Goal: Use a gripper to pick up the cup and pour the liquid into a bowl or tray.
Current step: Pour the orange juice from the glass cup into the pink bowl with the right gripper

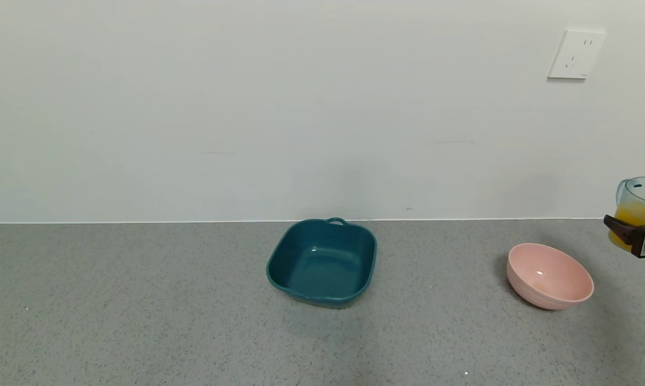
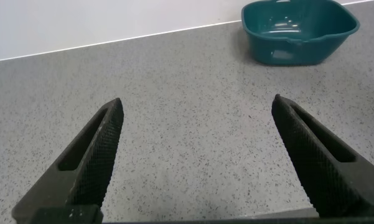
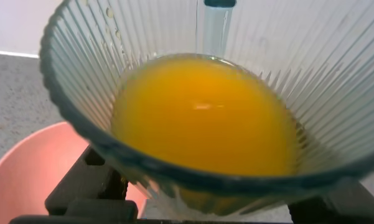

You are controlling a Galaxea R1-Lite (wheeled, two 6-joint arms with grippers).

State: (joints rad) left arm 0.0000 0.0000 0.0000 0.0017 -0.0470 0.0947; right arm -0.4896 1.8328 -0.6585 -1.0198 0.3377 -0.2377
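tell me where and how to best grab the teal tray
Judging by shape, grip the teal tray by one thin upright side wall, from above, one finger inside and one outside. It sits flat, open side up, and looks too wide to span. The open left gripper is free.

We counted one small translucent blue-green ribbed plastic cup (image 1: 643,199), with one portion of opaque orange-yellow liquid (image 3: 202,115) inside it. We counted one round pale pink bowl (image 1: 549,276) with faint ridges outside. We counted one square dark teal tray (image 1: 322,262) with a single small handle on its far rim. We counted two black robot grippers: the left gripper (image 2: 196,155), showing two textured fingers, and the right gripper (image 1: 634,237). We counted one white wall socket plate (image 1: 576,54). We counted one grey speckled countertop (image 1: 140,311).
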